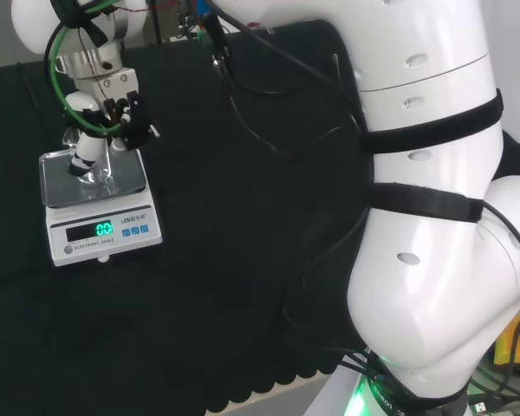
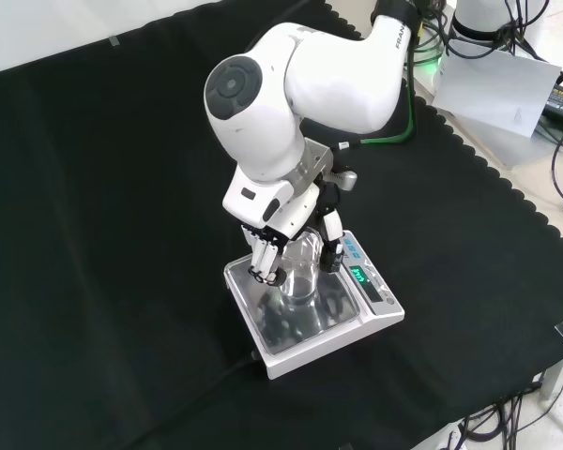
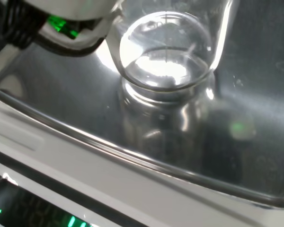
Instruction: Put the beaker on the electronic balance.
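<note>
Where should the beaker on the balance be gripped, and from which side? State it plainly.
Grip the beaker round its straight glass wall, coming from the side above the pan of the electronic balance. It stands upright with its mouth open, so the wall offers opposing faces. The robot hand is already placed that way.

the light is bright and even, falling from above. the matte black cloth [image 2: 94,234] takes it without glare. under the black and white hand [image 2: 272,246], the polished steel pan of the white electronic balance [image 2: 300,328] mirrors the hand darkly. in the wrist view a white glare patch sits inside the clear glass beaker [image 3: 166,71], and the balance's green lit display [image 3: 33,213] is blurred, as is the hand's white part beside the beaker.
</note>
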Robot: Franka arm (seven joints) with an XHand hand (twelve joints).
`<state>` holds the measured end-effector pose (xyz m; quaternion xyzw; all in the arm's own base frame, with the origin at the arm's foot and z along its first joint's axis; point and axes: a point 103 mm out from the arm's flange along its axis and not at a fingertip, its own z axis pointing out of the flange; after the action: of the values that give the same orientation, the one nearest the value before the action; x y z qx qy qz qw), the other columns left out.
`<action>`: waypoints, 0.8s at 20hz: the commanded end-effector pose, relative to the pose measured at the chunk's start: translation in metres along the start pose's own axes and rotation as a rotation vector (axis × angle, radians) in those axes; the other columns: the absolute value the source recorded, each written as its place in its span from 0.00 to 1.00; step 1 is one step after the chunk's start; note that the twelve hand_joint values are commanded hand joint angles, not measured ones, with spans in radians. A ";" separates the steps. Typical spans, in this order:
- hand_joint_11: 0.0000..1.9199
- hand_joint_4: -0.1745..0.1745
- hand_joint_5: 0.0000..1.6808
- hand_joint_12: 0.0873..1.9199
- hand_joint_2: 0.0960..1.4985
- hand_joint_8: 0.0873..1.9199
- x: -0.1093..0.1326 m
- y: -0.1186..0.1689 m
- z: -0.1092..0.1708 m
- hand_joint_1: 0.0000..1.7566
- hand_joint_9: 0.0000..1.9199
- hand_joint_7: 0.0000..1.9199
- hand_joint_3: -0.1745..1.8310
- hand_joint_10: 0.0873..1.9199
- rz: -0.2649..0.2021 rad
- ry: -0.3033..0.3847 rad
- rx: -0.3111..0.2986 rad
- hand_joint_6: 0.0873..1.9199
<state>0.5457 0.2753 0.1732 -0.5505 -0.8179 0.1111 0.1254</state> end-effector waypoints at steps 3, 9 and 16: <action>0.54 0.32 0.20 0.52 0.32 0.61 -0.010 -0.004 0.003 0.54 0.55 0.33 0.51 0.29 0.001 0.004 0.040 0.54; 0.31 0.47 0.10 0.67 0.33 0.49 -0.017 -0.014 -0.015 0.39 0.38 0.17 0.35 0.35 0.001 0.005 0.019 0.15; 0.10 0.58 0.01 0.77 0.36 0.33 -0.026 -0.036 -0.060 0.27 0.18 0.01 0.21 0.39 -0.004 -0.004 -0.001 0.00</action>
<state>0.5459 0.2540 0.2084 -0.5484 -0.8188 0.1129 0.1272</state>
